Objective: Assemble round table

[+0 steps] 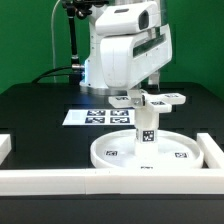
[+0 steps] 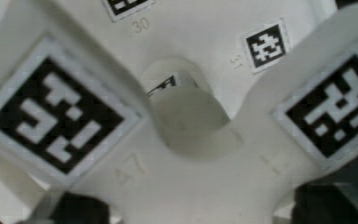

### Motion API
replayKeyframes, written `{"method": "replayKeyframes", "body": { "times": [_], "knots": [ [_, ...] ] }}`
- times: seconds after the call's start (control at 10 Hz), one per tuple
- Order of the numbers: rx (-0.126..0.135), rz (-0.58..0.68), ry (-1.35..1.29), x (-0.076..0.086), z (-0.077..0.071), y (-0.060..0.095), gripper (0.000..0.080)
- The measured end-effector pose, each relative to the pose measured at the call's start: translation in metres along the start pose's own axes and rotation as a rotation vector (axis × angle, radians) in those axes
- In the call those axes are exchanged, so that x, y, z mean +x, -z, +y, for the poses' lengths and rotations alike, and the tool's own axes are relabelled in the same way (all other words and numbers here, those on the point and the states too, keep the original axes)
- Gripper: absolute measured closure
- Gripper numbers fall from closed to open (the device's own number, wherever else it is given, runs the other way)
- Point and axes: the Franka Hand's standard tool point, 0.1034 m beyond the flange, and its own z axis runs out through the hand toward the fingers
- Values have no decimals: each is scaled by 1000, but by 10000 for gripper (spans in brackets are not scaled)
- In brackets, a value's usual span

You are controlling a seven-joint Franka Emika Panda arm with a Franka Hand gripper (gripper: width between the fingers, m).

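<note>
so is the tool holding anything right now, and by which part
Cannot tell: the tool straddles the white plastic cross-shaped base, but any finger contact is unclear.

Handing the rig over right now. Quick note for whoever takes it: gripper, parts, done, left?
Gripper: at the cross-shaped base, jaw state unclear.
Round disc: flat on the table against the white border rails.
Leg: upright at the disc's centre.
Cross-shaped base: atop the leg, filling the wrist view.
Left: whether the base is fully seated cannot be told; check it.
Marker board: behind the disc.
</note>
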Motion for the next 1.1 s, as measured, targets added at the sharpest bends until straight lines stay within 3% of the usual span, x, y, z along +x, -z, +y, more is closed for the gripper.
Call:
{"method": "replayKeyframes", "body": {
  "times": [0.1,0.7,1.1],
  "knots": [
    [-3,1,0,0,0,0,359],
    [-2,3,-57,0,0,0,359],
    [6,40,-594,-5,0,-1,357]
  ]
}}
